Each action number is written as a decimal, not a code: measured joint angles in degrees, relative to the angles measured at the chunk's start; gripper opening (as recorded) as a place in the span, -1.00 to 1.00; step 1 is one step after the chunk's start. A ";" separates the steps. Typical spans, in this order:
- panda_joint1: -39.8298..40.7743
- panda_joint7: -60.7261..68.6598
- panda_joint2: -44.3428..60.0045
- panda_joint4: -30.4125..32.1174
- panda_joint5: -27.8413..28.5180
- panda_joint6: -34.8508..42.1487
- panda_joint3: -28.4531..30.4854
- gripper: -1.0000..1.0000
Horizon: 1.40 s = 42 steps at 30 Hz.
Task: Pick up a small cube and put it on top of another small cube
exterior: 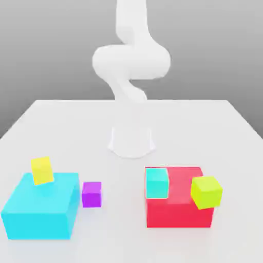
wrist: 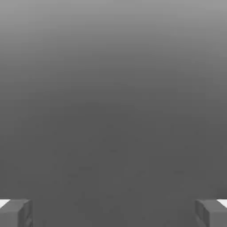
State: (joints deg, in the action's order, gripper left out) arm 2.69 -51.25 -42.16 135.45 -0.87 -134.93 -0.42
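Observation:
The small purple-magenta cube rests on the white table, touching or nearly touching the side of the big cyan block that faces the exterior view's right. In the hand view my gripper is open, its two grey fingertips far apart with nothing between them and only plain grey background beyond. In the exterior view the white arm rises from its base at the table's middle and runs out of the picture's top.
A small yellow cube sits tilted on the big cyan block. A big red block at the exterior view's right carries a small cyan cube, and another yellow cube is at its right corner.

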 joint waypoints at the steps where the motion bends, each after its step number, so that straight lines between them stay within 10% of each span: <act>1: 1.20 -2.46 1.66 1.63 -0.36 -1.39 -0.23 0.00; 23: 23.46 -55.21 34.61 34.25 -2.49 -29.34 -6.38 0.00; 32: 20.60 -62.16 52.59 33.26 3.26 -44.23 -0.88 0.00; 33: 19.73 -62.19 54.29 32.98 3.24 -45.65 -0.06 -1.00; 42: 20.69 -61.67 51.51 33.45 2.63 -43.46 -1.14 -1.00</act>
State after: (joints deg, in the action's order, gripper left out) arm 23.38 -112.92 9.36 168.90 1.76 -178.38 -1.57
